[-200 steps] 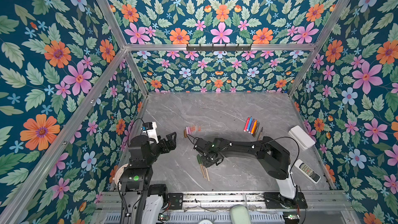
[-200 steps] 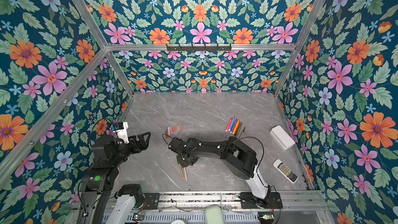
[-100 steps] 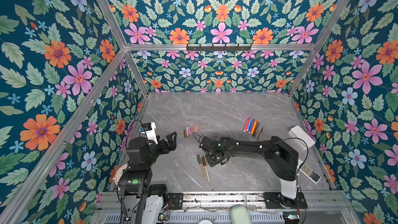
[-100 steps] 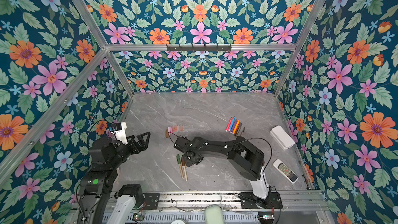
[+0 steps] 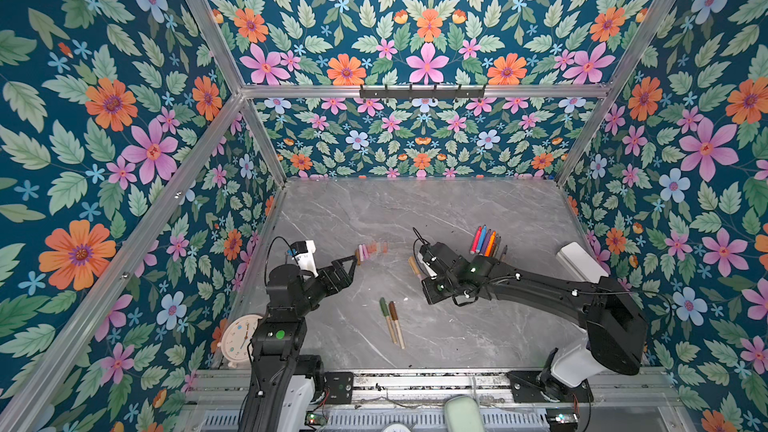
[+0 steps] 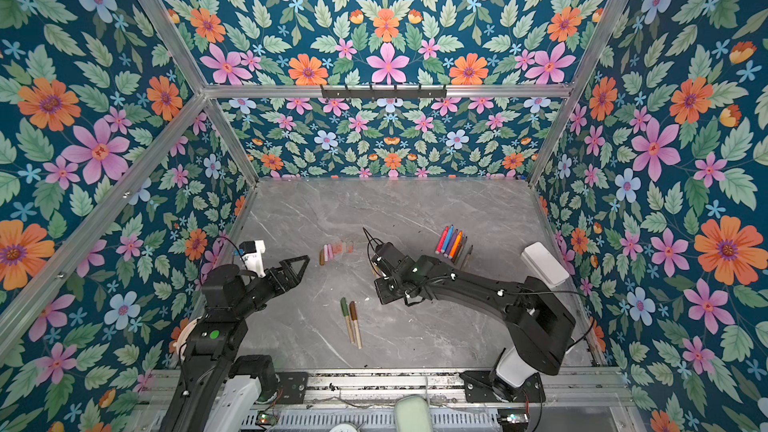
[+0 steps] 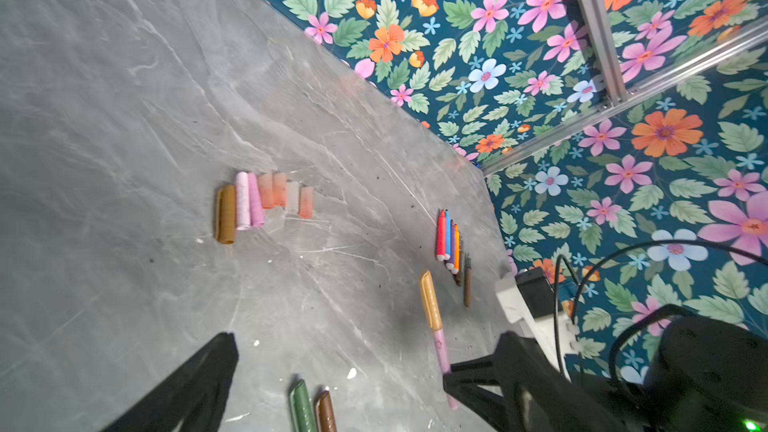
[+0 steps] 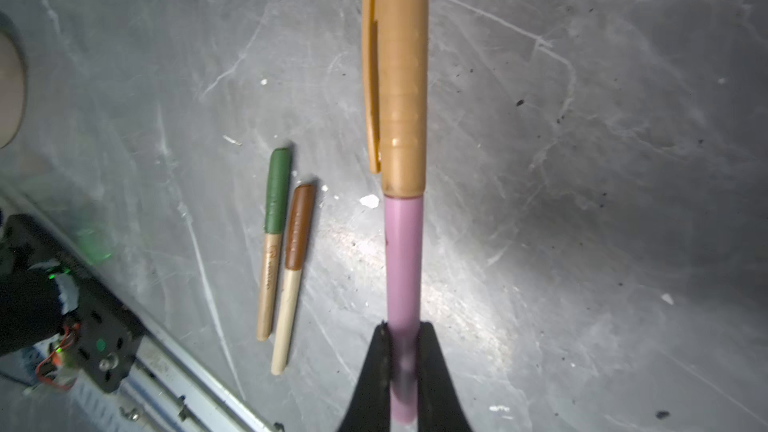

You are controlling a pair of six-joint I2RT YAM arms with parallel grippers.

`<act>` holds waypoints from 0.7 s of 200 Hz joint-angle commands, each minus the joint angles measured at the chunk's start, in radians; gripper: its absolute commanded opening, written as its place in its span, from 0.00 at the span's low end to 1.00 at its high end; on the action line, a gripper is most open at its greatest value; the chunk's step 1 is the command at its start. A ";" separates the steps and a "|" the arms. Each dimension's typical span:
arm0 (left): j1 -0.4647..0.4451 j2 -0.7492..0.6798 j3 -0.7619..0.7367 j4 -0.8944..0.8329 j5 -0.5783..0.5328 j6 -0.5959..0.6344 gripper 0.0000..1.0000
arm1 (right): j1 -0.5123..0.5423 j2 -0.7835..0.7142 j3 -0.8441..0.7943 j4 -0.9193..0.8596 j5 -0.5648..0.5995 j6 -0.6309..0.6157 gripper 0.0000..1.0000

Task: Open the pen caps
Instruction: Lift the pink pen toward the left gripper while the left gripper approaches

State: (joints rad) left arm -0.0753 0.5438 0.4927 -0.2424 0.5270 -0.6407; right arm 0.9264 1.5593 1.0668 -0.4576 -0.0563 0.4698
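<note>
While the right hand (image 8: 405,336) is pinching a pink pen (image 8: 404,268) low on its barrel, lifted well above the desk (image 5: 415,209), the tan cap (image 8: 399,76) sits fully on, well beyond the fingers.

- Left hand (image 7: 336,357): spread wide, empty, near the row of loose caps (image 7: 262,205).
- Item in hand: one pen, capped, ready for the pull.
- Method, as I judge it: bring the left hand over the cap's middle. Close square across the body rather than on the clip, then draw straight along the barrel's line. A sideways tug would likely swivel the pen in the right hand's narrow grip.
- On the desk: green pen (image 8: 277,193) and brown pen (image 8: 300,226), side by side, both capped.
- Far side: bright pens (image 7: 448,238), bundled.
</note>
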 commanded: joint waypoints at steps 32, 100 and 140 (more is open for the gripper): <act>-0.227 0.110 -0.018 0.218 -0.122 -0.090 0.98 | -0.001 -0.059 -0.072 0.088 -0.032 0.033 0.00; -0.338 0.250 -0.077 0.411 -0.153 -0.188 0.90 | 0.000 -0.096 -0.112 0.102 -0.048 0.030 0.00; -0.403 0.357 -0.099 0.519 -0.148 -0.221 0.81 | -0.001 -0.113 -0.144 0.159 -0.121 0.026 0.00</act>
State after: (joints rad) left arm -0.4526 0.8593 0.3935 0.1631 0.3794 -0.8383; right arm 0.9253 1.4570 0.9340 -0.3561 -0.1257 0.4973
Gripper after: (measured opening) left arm 0.827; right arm 0.089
